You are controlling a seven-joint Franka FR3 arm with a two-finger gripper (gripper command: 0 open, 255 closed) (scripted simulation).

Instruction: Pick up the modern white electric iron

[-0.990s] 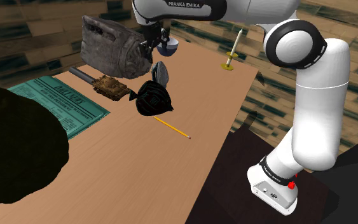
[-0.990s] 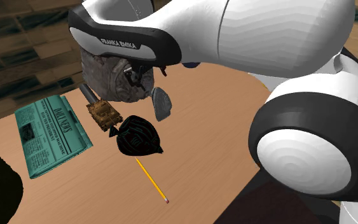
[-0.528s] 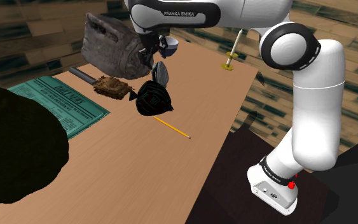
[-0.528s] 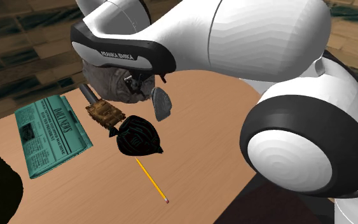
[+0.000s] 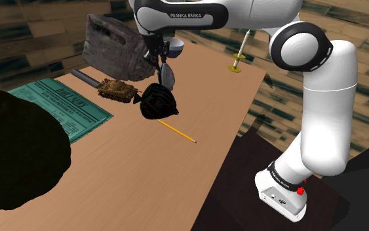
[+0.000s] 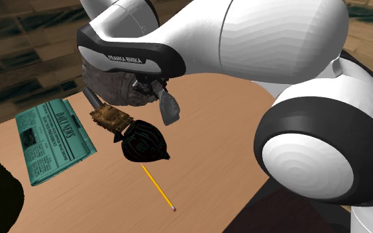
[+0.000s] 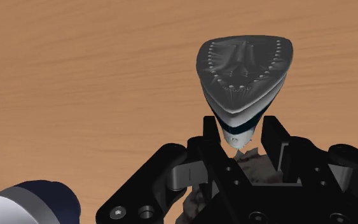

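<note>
The end effector (image 7: 241, 132) is open around the narrow tip of the white iron (image 7: 244, 70). It is not pinching it yet, with a gap on each side. The iron is pointing tip-first into the fingers over the tabletop (image 7: 75, 76), just beside a black rounded object (image 5: 158, 102), likely because that slim end is fitting the grip.
</note>
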